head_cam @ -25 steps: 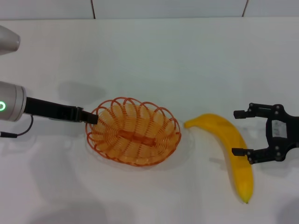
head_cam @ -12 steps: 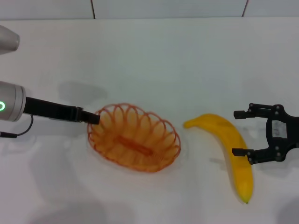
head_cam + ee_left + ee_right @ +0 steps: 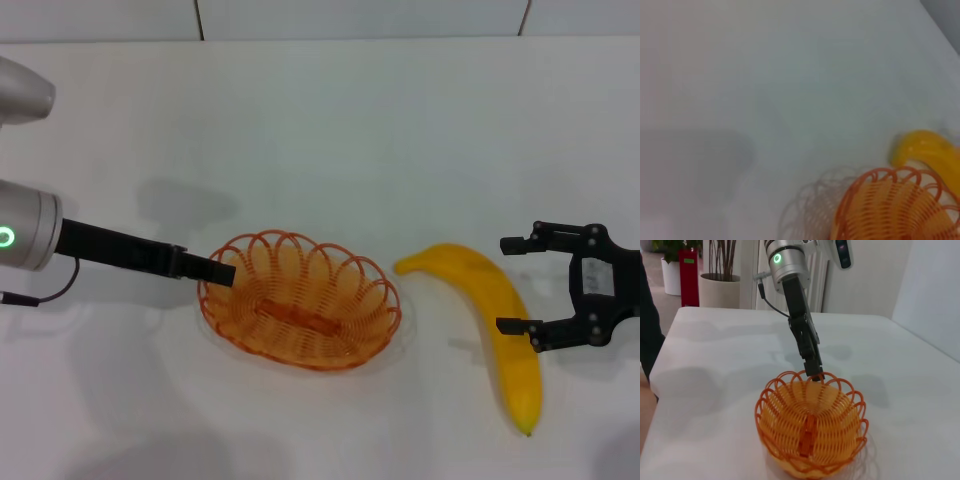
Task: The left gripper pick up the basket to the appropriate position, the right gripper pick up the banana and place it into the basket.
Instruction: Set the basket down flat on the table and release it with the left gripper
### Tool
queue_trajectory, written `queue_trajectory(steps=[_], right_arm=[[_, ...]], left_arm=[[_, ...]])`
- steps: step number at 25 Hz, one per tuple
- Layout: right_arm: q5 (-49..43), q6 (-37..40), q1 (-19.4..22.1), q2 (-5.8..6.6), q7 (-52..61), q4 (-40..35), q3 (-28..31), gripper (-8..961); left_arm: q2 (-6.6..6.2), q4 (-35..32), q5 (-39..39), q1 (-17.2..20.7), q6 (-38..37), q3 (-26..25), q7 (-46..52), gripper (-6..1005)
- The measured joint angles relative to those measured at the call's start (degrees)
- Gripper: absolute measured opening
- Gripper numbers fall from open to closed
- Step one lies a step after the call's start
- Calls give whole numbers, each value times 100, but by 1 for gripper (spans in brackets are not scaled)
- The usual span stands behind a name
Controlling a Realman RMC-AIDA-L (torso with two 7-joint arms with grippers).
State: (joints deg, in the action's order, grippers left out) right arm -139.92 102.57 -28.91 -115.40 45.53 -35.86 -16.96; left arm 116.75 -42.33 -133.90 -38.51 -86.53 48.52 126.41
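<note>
The orange wire basket [image 3: 300, 312] has its left rim in my left gripper [image 3: 215, 270], which is opening to let it go. The basket rests on the white table, and is empty. It also shows in the left wrist view [image 3: 895, 210] and the right wrist view [image 3: 810, 430], where the left gripper [image 3: 815, 374] is opening at the far rim. The yellow banana [image 3: 490, 300] lies on the table right of the basket, close to it; its tip shows in the left wrist view [image 3: 927, 150]. My right gripper [image 3: 505, 284] is open over the banana's right side.
The white table [image 3: 330, 130] stretches back to a tiled wall. In the right wrist view a red object [image 3: 689, 277] and a potted plant [image 3: 720, 290] stand beyond the table's far edge.
My left gripper has carried the basket to the right and a little toward me, closer to the banana. The right gripper and the banana have not moved.
</note>
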Motion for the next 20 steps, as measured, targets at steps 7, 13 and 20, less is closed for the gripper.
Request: queue_trajectory(steps=[7,13,20], right_arm=[[0,0,0,0,0,0,0,887],[1,1,33,4,0,0,0,887],[18,65,46,21,0,0,112,886]], left_arm=[[5,-19,40,-13,-218,-1,-147,442],[-16,-559,-127,222,-421,9,-261,448],[-5,-2151,322,1047,-697,-9,-1089,456]])
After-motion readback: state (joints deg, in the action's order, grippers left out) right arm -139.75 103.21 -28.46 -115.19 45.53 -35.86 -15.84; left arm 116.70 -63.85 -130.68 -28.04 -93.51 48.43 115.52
